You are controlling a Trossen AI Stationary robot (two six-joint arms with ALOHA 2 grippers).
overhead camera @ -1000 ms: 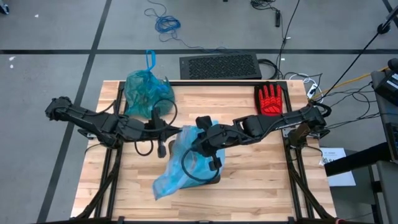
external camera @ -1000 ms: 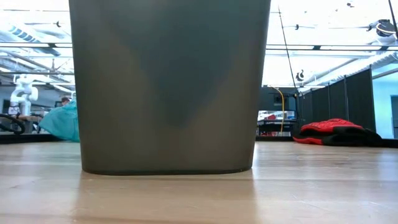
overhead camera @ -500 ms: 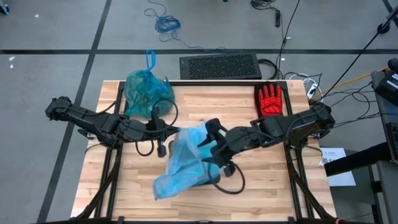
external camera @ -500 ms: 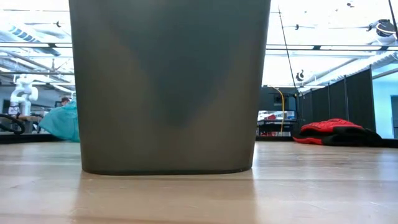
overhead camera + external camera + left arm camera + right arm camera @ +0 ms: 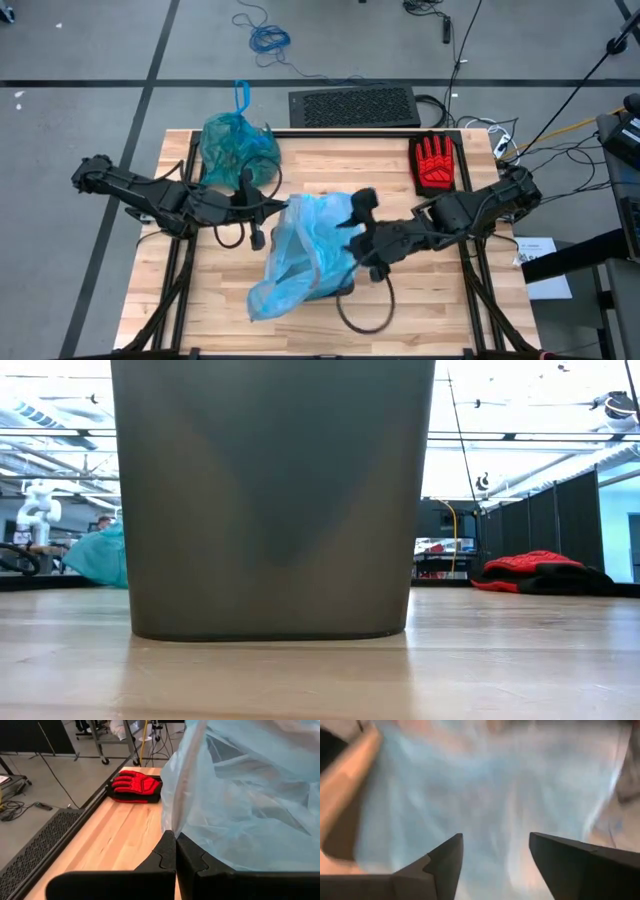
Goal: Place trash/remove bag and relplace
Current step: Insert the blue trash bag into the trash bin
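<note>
The teal-green bag, knotted and full, is sitting at the far left corner of the surface, well apart from the work. In the middle, a paler blue bag is draping loosely over the grey bin, most of it slumping down the near side. We are holding our left tool at the bag's far edge with its fingers pressed together; whether plastic is caught between them, we cannot tell from above. Our right tool is hanging just beside the bag's right side with its fingers spread, gripping nothing. A red glove is lying at the far right. We judge the risk to be the liner sliding off the rim or bunching, since only one side looks anchored and the plastic is slack.
</note>
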